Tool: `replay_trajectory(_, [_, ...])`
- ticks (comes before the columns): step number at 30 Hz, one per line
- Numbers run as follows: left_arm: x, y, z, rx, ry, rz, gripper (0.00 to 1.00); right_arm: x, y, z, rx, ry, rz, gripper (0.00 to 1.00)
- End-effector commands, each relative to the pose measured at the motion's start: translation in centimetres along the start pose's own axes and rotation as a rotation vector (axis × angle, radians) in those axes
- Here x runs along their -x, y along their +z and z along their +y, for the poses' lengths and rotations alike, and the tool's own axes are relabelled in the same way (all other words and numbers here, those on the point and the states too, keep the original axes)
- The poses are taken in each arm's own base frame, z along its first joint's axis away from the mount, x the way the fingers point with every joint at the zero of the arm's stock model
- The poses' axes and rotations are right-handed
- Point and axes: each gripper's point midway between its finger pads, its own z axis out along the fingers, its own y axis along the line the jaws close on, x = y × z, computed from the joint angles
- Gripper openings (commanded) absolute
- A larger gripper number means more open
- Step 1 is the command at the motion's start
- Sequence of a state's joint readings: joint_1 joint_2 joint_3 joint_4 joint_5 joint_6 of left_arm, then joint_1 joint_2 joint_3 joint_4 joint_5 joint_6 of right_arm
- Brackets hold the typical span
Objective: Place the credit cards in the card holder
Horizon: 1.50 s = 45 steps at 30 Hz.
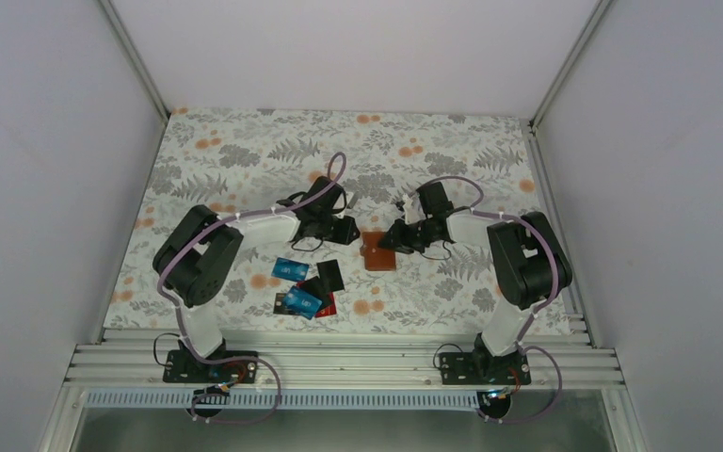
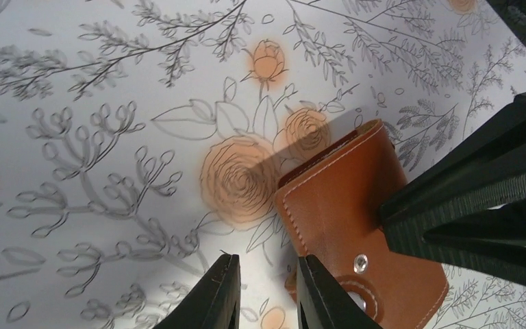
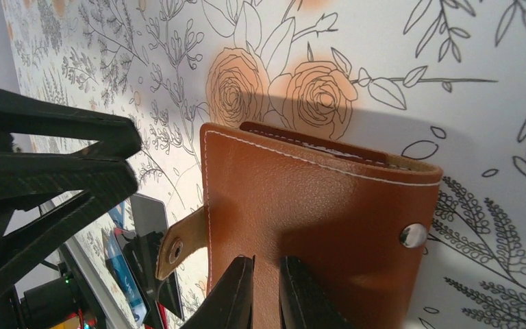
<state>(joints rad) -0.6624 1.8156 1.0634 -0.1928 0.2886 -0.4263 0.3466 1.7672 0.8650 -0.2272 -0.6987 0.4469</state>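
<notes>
Credit cards (image 1: 299,301) lie loose on the floral cloth (image 1: 245,160), back toward the base from the left claw (image 2: 268,259). That claw hangs with a narrow empty gap, the closed card holder (image 2: 335,205) just beside it on its right. The right claw (image 3: 266,260), pinched nearly together, presses the holder's cover; any nip of leather is unclear

The table (image 1: 245,151) has a white top printed all over with grey leaves and orange flowers, and it fills the middle of the top view. The reddish-brown card holder (image 1: 377,250) lies on it folded, just right of centre, with its snap tab hanging unfastened at one side. The credit cards (image 1: 301,302), which are blue, black and red, lie in a loose bunch lower left of centre, some overlapping, clear of the holder.
</notes>
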Motion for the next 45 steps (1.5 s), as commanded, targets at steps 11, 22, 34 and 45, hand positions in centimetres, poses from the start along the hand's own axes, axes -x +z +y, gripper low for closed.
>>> replay_trajectory(11, [0.9,2.8,-1.5,-0.121,0.054,0.021,0.23,1.1,-1.2,1.8,0.014,-0.054,-0.019,0.15])
replay_trajectory(22, [0.3,3.6,-0.7,-0.098,0.043,0.037,0.22,0.7,-2.0,4.5,0.096,-0.111,-0.001,0.23])
replay_trajectory(34, [0.1,3.8,-0.4,-0.085,0.038,0.044,0.2,-0.1,-0.3,5.2,0.075,-0.114,0.051,0.24])
replay_trajectory(45, [0.0,3.8,-0.5,-0.089,0.034,0.045,0.18,-0.7,0.9,3.9,0.016,-0.082,0.08,0.24])
